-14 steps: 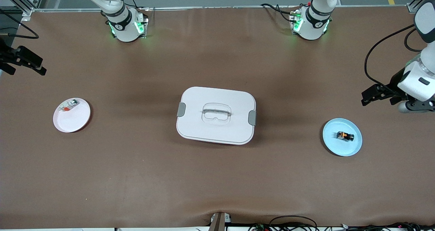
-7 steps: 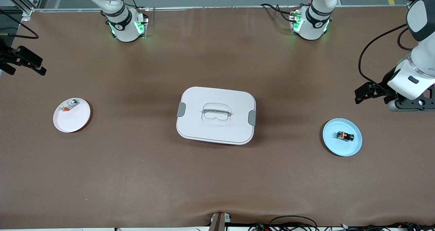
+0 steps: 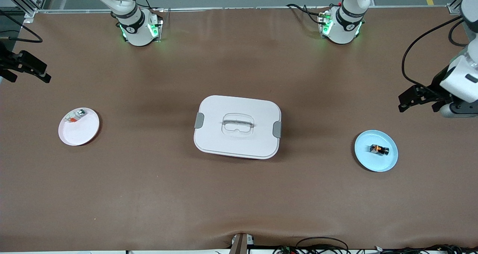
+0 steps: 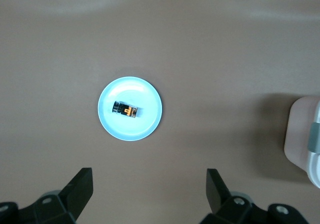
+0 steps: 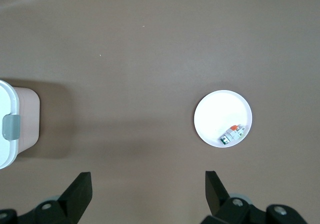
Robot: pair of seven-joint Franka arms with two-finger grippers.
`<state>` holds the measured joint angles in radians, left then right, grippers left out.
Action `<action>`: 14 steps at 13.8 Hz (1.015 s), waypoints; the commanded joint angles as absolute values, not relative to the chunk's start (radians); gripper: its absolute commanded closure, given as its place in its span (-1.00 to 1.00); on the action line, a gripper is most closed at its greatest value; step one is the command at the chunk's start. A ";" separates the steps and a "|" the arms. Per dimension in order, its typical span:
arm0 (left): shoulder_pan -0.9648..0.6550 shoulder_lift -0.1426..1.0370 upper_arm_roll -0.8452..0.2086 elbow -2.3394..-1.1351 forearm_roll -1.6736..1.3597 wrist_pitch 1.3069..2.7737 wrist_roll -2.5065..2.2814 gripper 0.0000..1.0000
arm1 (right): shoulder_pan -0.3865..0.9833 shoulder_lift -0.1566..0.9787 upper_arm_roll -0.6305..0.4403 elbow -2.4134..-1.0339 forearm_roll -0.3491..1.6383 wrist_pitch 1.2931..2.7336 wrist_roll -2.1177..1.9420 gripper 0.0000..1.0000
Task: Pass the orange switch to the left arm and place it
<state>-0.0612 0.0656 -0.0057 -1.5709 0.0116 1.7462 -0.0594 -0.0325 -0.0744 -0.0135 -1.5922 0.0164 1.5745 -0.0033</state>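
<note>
The orange switch (image 3: 379,149) lies on its side on a blue plate (image 3: 388,160) toward the left arm's end of the table. It also shows in the left wrist view (image 4: 126,110) on that plate (image 4: 145,124). My left gripper (image 3: 417,105) hangs open and empty over bare table beside the plate; its own view shows it (image 4: 149,191) wide open. The white box (image 3: 237,126) stands at the table's middle. My right gripper (image 3: 30,76) waits open and empty over the table edge at the right arm's end, wide open in its own view (image 5: 148,191).
A pink plate (image 3: 82,132) toward the right arm's end holds a small silver-white part with a red bit (image 3: 74,116), also in the right wrist view (image 5: 232,133). The box's edge shows in both wrist views (image 4: 305,139) (image 5: 12,124). Cables run along the table's near edge.
My left gripper swung a little toward the box, then back toward the table's end and farther from the blue plate. It stays open. The right arm, switch and box have not moved.
</note>
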 commanded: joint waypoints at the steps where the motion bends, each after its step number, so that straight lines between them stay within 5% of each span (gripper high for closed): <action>1: -0.069 0.061 -0.005 -1.517 -0.005 1.681 -0.049 -1.00 | -0.041 -0.100 -0.005 -1.617 0.012 1.585 0.011 -1.00; 14: -0.060 0.061 -0.012 -1.519 -0.008 1.640 -0.055 -1.00 | -0.044 -0.097 -0.006 -1.618 0.006 1.585 0.011 -1.00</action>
